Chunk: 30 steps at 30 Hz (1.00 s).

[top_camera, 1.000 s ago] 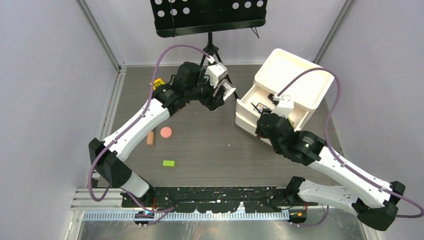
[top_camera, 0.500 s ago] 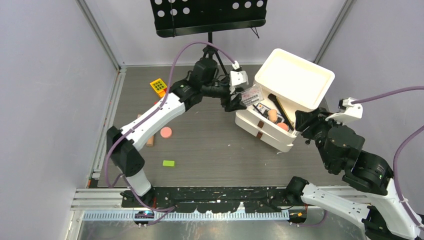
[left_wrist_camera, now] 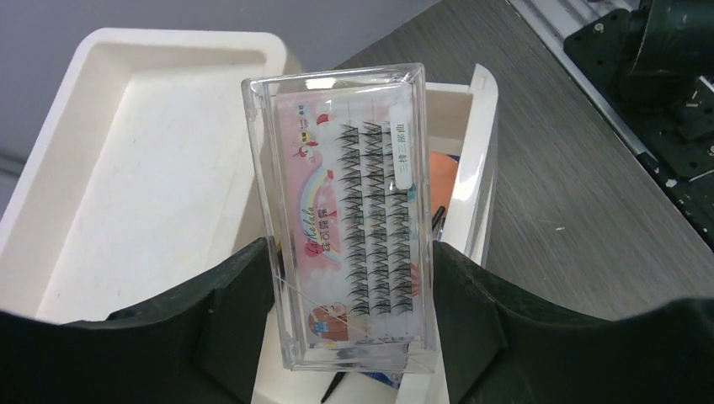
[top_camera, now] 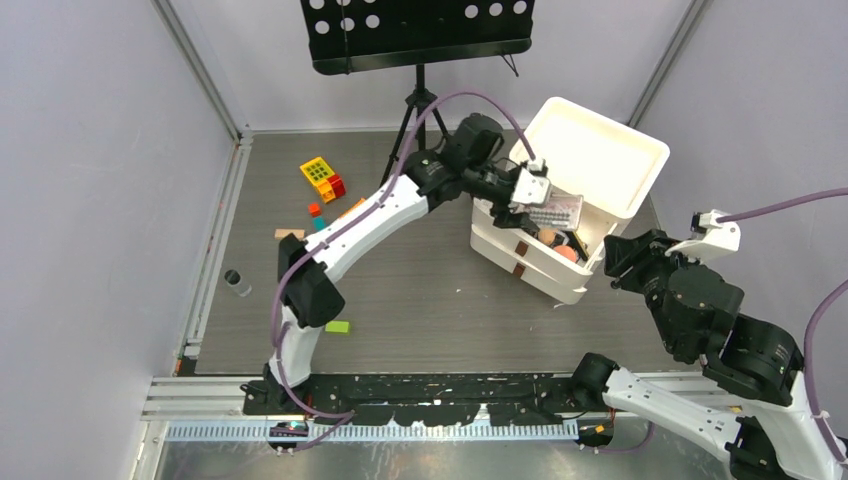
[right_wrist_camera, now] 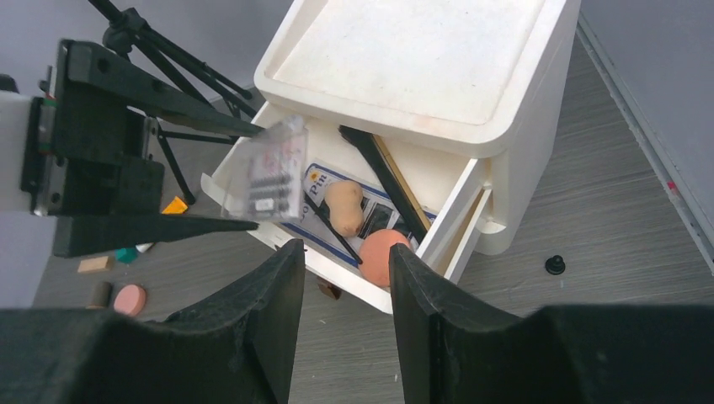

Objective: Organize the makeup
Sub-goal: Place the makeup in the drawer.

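My left gripper [left_wrist_camera: 354, 286] is shut on a clear flat case [left_wrist_camera: 345, 210] with rows of dark lashes on a pink card. It holds the case face up over the open top drawer of the white drawer box [top_camera: 590, 160]. The case also shows in the top view [top_camera: 553, 210] and in the right wrist view [right_wrist_camera: 268, 172]. In the drawer lie a tan egg-shaped piece [right_wrist_camera: 343, 206], an orange round sponge [right_wrist_camera: 383, 255] and a black brush [right_wrist_camera: 383, 177]. My right gripper [right_wrist_camera: 339, 269] is open and empty, right of the box and apart from it. A pink compact [right_wrist_camera: 129, 299] and a tan tube [right_wrist_camera: 100, 293] lie on the table.
A clear black-capped bottle [top_camera: 237, 283] stands at the left. A yellow block [top_camera: 318, 172], small red and teal blocks and a green block [top_camera: 337, 326] lie on the table. A black music stand [top_camera: 418, 35] is at the back. A small black knob [right_wrist_camera: 553, 264] lies beside the box.
My left gripper has carried the case right, from the back middle of the table to over the drawer. My right gripper drew back from the box, whose top drawer now stands open.
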Each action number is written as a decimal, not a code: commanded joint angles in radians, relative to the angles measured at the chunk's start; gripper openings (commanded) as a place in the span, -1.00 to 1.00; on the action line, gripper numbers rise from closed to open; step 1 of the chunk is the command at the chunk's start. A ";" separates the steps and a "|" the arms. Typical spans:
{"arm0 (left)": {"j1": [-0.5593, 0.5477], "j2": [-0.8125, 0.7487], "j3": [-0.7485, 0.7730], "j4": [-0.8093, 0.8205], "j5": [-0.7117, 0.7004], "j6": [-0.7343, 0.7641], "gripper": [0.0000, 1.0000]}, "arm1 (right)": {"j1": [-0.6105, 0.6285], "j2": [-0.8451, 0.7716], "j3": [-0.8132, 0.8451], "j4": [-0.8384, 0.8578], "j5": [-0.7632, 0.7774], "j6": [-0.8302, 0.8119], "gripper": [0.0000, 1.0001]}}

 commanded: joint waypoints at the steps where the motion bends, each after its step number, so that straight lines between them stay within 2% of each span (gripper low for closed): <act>1: -0.042 0.067 0.099 -0.137 -0.030 0.205 -0.21 | 0.004 -0.026 0.010 -0.012 0.017 0.024 -0.07; 4: -0.049 0.120 0.151 -0.151 -0.066 0.220 -0.20 | 0.004 -0.039 0.009 -0.023 0.016 0.029 -0.07; 6: -0.054 0.153 0.211 -0.223 -0.091 0.251 -0.19 | 0.003 -0.045 0.010 -0.033 0.019 0.034 -0.07; 12: -0.055 0.171 0.193 -0.207 -0.172 0.271 0.02 | 0.004 -0.050 0.003 -0.039 0.019 0.039 -0.06; 15: -0.055 0.173 0.193 -0.198 -0.188 0.269 0.32 | 0.004 -0.047 -0.004 -0.039 0.016 0.042 -0.07; 18: -0.055 0.165 0.190 -0.183 -0.194 0.263 0.52 | 0.004 -0.044 -0.009 -0.034 0.014 0.041 -0.07; 23: -0.055 0.130 0.160 -0.133 -0.174 0.226 0.98 | 0.004 -0.034 -0.009 -0.033 0.015 0.035 -0.06; 30: -0.054 -0.007 0.024 0.008 -0.199 0.146 0.99 | 0.004 -0.015 -0.020 -0.018 0.018 0.013 -0.06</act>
